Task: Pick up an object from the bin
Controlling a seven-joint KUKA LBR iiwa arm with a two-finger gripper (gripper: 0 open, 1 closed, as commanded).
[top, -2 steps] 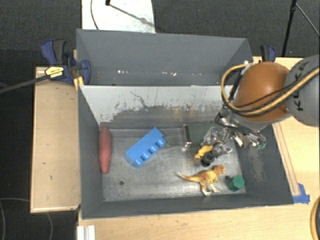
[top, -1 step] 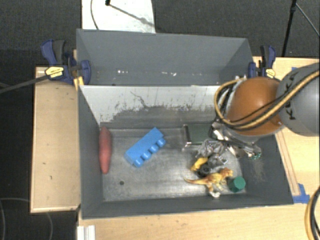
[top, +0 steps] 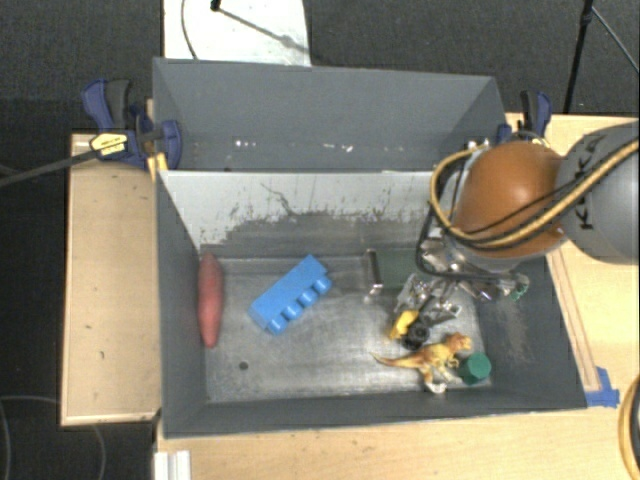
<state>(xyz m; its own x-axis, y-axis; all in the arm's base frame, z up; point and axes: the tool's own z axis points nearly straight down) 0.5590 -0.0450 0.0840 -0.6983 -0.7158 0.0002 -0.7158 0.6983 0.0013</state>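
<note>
My gripper [top: 430,305] is down in the right part of the bin, under the arm's orange cover. Just below and left of it lies a small yellow and black thing [top: 405,325], touching or nearly touching the gripper's tip. An orange toy dinosaur [top: 432,354] lies on its side a little nearer the front wall. A green round piece [top: 476,368] sits beside the dinosaur's right end.
A blue studded block [top: 291,294] lies slanted in the middle of the bin floor. A red elongated thing [top: 209,301] rests along the left wall. A small metal piece [top: 372,268] lies by the back wall, left of the gripper.
</note>
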